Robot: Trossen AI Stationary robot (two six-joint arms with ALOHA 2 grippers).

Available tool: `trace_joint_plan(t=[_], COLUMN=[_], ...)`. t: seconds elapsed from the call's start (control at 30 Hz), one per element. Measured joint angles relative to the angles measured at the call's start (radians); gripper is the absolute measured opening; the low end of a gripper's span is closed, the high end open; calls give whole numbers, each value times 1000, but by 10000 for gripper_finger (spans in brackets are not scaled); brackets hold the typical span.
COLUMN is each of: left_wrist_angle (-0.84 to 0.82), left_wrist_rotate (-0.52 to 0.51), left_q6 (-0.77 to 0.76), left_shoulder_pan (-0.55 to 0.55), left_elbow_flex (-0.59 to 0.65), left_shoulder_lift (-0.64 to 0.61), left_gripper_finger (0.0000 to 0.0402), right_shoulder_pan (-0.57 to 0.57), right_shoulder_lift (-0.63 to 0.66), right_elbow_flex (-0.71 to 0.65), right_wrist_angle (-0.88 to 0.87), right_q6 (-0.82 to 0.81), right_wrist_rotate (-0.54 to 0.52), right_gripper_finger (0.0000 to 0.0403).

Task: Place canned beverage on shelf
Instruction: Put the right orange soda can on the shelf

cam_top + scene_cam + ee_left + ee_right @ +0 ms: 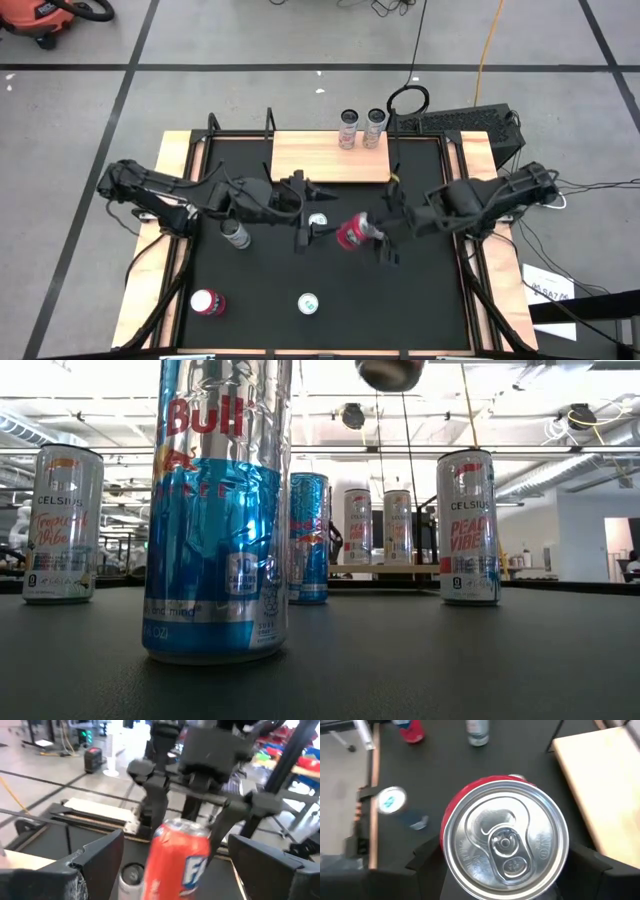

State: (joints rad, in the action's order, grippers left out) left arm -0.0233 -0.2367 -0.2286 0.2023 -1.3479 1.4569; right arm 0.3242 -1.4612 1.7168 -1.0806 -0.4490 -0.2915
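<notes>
The right gripper (372, 238) hangs over the middle of the black mat (420, 290), its two dark fingers clamped on the sides of a red can (350, 234); the can is lifted off the mat and lies tilted, its top toward the right arm. In the right wrist view the can's (505, 840) silver lid with its pull tab fills the space between the finger pads. The left gripper (305, 222) sits just left of the red can, its fingers spread wide with nothing between them; in the left wrist view the red can (177, 862) shows ahead of the parted fingers (95, 857). The shelf (315, 157), a flat board of pale smooth wood with thin black brackets, stands at the far edge of the mat, and two slim cans (361, 128) stand on its far right corner. On the mat stand a silver can (235, 233) at left, a red can (207, 302) with a white top near left, and a shiny blue Red Bull can (308, 302) near the middle.
</notes>
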Motion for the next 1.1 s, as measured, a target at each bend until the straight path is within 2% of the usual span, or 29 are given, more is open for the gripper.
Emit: trace_joint_plan(t=[0.2,0.37,0.53,0.77,1.1], left_wrist_angle=[-6,-110,-146,-257,-200], left_wrist_rotate=[6,16,31,54,42], left_q6=[91,98,82,77,78], left_shoulder_pan=[-13,-16,-39,-67,-117], left_elbow_flex=[0,0,0,1,1], left_shoulder_lift=[0,1,9,35,79], left_gripper_finger=[357,357,358,395,377], right_shoulder_pan=[-96,-134,-161,-188,-212], right_shoulder_lift=[-11,-9,-12,-16,-15], right_elbow_flex=[0,0,0,0,0], right_wrist_angle=[47,67,79,117,153], right_q6=[49,88,144,168,173], right_wrist_rotate=[5,38,100,113,115], right_gripper_finger=[278,278,279,279,279])
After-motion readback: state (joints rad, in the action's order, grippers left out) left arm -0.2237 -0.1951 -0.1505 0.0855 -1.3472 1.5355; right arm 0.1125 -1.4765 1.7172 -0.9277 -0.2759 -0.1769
